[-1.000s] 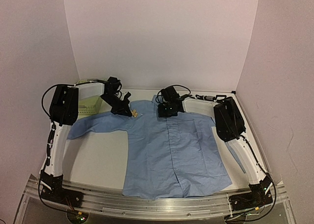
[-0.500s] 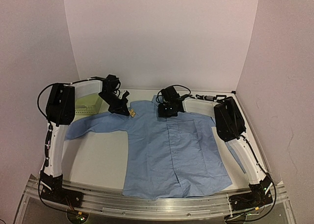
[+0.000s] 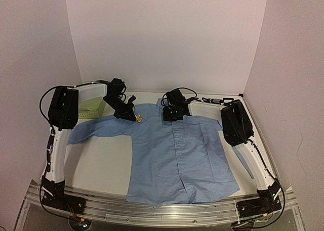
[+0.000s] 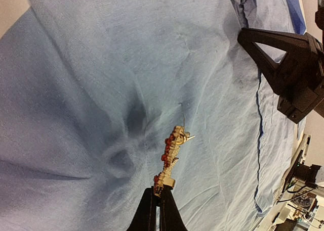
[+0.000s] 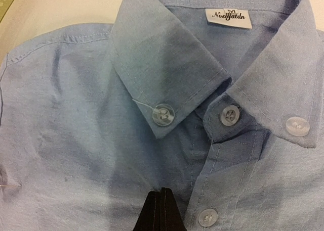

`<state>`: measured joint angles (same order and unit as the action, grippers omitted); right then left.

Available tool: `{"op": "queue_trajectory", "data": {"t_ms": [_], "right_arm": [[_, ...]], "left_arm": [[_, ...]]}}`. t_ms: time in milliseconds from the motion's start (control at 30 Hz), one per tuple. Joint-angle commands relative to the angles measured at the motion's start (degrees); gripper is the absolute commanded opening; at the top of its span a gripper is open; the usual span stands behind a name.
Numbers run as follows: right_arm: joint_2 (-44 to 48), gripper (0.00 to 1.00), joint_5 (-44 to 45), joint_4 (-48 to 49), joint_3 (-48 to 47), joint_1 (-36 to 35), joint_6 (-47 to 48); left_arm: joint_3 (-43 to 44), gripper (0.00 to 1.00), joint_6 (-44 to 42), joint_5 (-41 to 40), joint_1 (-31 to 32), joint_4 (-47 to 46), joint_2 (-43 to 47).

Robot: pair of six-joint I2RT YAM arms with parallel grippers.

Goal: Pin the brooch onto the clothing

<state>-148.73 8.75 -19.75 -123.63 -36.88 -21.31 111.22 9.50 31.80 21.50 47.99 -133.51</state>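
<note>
My left gripper (image 4: 159,198), clamped on the brooch (image 4: 171,157), has barely shifted over the shirt's (image 4: 76,89) right shoulder; my right gripper (image 5: 161,203) stays closed. Pinning isn't done.

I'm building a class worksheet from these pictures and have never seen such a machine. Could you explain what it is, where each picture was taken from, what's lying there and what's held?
These are two robot arms bolted at the near edge of a table: the left arm and the right arm. The wide picture comes from a fixed camera above and behind them; each close-up comes from a wrist camera. A light blue shirt lies spread on the table, a pale green basket behind the left arm. The left jaws are shut on a small golden brooch, close to the shirt's shoulder. The right jaws are shut too, by the collar; whether they pinch cloth is unclear.
</note>
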Motion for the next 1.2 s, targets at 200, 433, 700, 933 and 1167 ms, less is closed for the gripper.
{"op": "queue_trajectory", "data": {"t_ms": [200,433,700,933,1167], "right_arm": [[3.3,0.00,-1.9,1.0,-0.3,-0.1,-1.0],[3.3,0.00,-2.5,1.3,0.0,-0.1,-1.6],[5.4,0.12,-3.8,1.3,-0.6,-0.1,0.9],[9.3,0.39,-4.6,1.3,-1.9,-0.3,1.4],[9.5,0.43,-12.7,2.0,-0.2,-2.3,-5.3]], "left_arm": [[0.5,0.00,0.0,2.8,0.3,0.1,-2.4],[1.7,0.00,1.6,7.0,0.6,-1.1,-3.8],[1.7,0.00,2.3,8.5,-0.2,-1.8,-4.1],[3.0,0.00,1.0,7.6,-0.3,-1.4,-4.3],[3.3,0.00,1.3,7.9,-1.1,-1.6,-3.6]]}}
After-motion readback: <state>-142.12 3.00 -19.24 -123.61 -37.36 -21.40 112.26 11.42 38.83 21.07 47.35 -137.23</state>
